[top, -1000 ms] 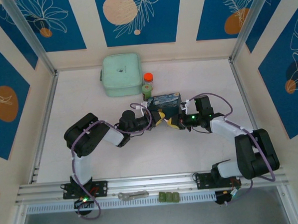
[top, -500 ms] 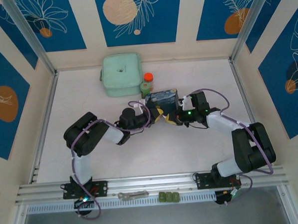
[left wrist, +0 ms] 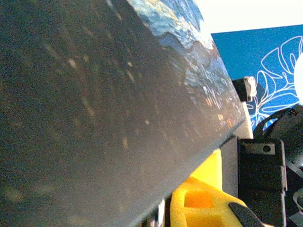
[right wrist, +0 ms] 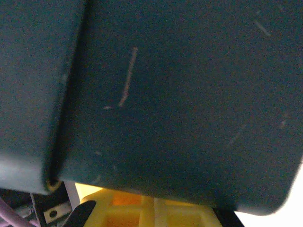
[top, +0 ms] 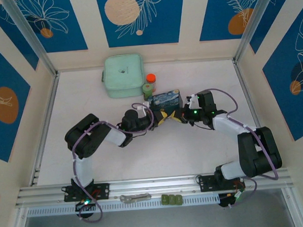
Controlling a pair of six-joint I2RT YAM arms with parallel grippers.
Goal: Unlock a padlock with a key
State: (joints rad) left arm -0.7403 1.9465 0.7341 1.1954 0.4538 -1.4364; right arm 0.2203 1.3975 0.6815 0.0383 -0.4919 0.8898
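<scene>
Both arms reach in to the middle of the table [top: 143, 154] and meet just in front of the blue swirl-painted box [top: 166, 99]. The left gripper [top: 156, 117] comes from the left, the right gripper [top: 184, 116] from the right, and each has yellow plastic fingers. Left wrist view: the box wall [left wrist: 94, 94] is pressed close to the lens, with the yellow fingers [left wrist: 203, 203] below it. Right wrist view: the dark box face [right wrist: 180, 94] is equally close, with yellow [right wrist: 142, 210] at the bottom edge. The right gripper is fully closed, but what it pinches, if anything, is hidden. For the left gripper I cannot tell either the jaw gap or any hold. The padlock and key are too small and too covered to pick out. My judgement is that they lie in the tight gap where the 2 grippers meet, against the box front. Handling, judged: the padlock is a small, dense, rigid body that twists easily in the jaws, so it is best clamped across its flat faces with the keyway clear. The key is thin, light and slippery, so it should be pinched on the bow with the blade square to the keyway, since a skewed entry will jam or bend it. A mint-green lidded container [top: 123, 76] and an orange-capped bottle [top: 150, 85] stand behind, apart from the work.
</scene>
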